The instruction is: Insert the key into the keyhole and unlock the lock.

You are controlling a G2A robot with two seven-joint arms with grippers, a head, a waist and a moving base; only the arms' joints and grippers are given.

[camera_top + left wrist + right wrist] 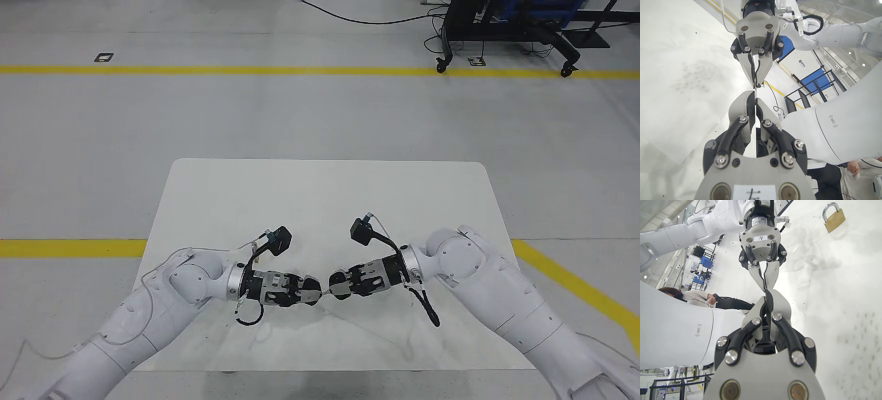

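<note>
A grey workshop floor (300, 130) crossed by yellow tape lines (250, 69) surrounds a white-covered table (200, 200), and a dark wheeled frame (510, 25) stands at the far right edge of the room. Over the near middle of the table the two arms meet tip to tip, the left gripper (316, 292) coming in from the robot's left and the right gripper (330, 289) from its right, their fingertips almost touching. In the left wrist view the left gripper (755, 97) has its ribbed black pads (750, 108) pressed together on the key (755, 92), which shows edge-on as a thin strip of bright metal sticking out past the fingertips. The right gripper (755, 85) faces it from the far side, its narrow fingers (745, 66) drawn together so that their tips close on the key's other end; both grippers are clamped on the one key, held in the air above the cloth. The right wrist view shows the same meeting, right gripper (767, 295) near and left gripper (764, 288) beyond, both pinched tight. The brass padlock (834, 220) lies flat on the table (829, 294) well apart from both grippers, beyond the left one, its silver shackle seated in the body. Faint grey smudges (694, 75) mark the cloth beside the grippers.
</note>
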